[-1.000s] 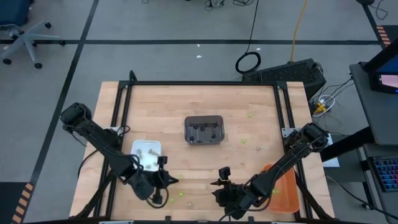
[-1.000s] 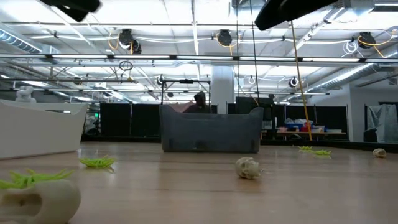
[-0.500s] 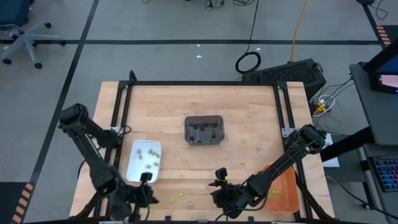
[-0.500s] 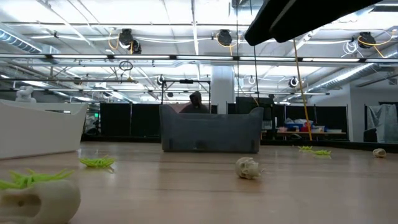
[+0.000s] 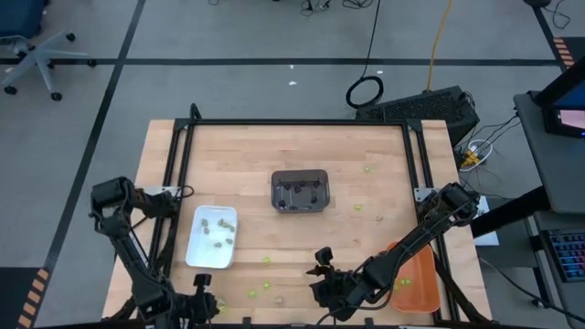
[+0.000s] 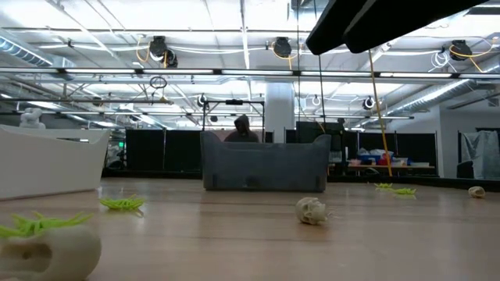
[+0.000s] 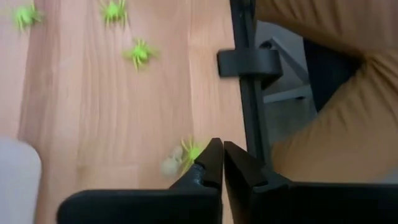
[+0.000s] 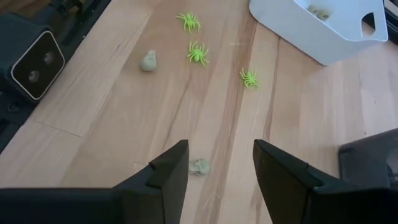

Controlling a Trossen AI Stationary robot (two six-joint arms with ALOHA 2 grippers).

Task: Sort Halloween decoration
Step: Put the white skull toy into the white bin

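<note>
**Sorting partly done, trinkets left on the table**

Pale skulls lie in the white tray point(image 5: 195, 252); green spiders point(image 8: 198, 53) and a tan skull point(image 8: 199, 166) remain loose. The right gripper point(image 8: 220, 171) hovers spread over that skull; the left gripper point(image 7: 217, 163) is pressed together, empty.

centre tray point(image 5: 300, 190): mid surface point(image 5: 247, 155)
left tray point(image 5: 212, 236): holds trinkets point(image 5: 218, 230)
right tray point(image 5: 422, 279): beneath right arm point(image 5: 411, 239)
</note>
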